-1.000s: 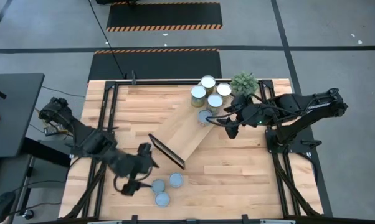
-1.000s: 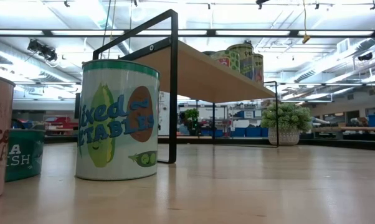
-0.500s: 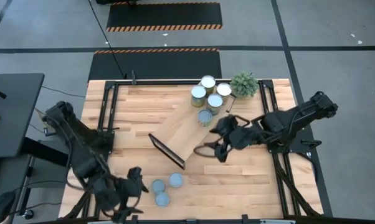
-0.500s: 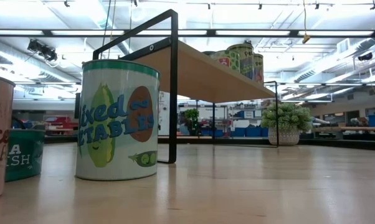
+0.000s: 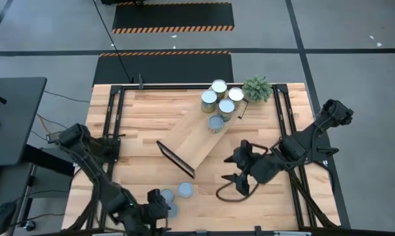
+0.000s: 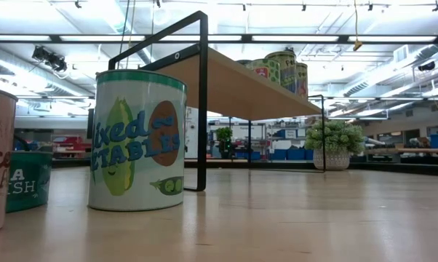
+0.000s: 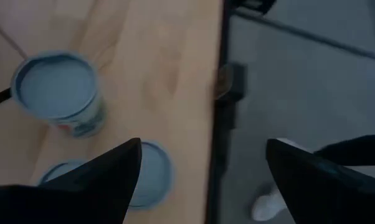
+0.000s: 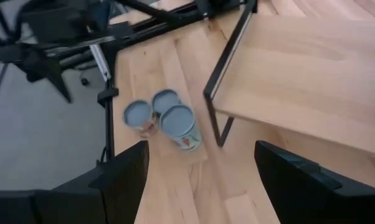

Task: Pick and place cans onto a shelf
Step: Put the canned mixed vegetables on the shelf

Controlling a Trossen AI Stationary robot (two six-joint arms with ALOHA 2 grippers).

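Between picks. Five cans already stand at the shelf's far right end; three cans wait on the desk near its near-left end. My left pincer hovers spread beside them, empty; right pincer spread, empty, well right. Next, I judge: drop left over one can, centre, close.

Open tabletop is lying around my right gripper, and nothing is standing between it and the three cans near the front edge. The shelf is cutting diagonally across the middle, blocking the straight way to the back. Five cans and a plant are crowding its far end.
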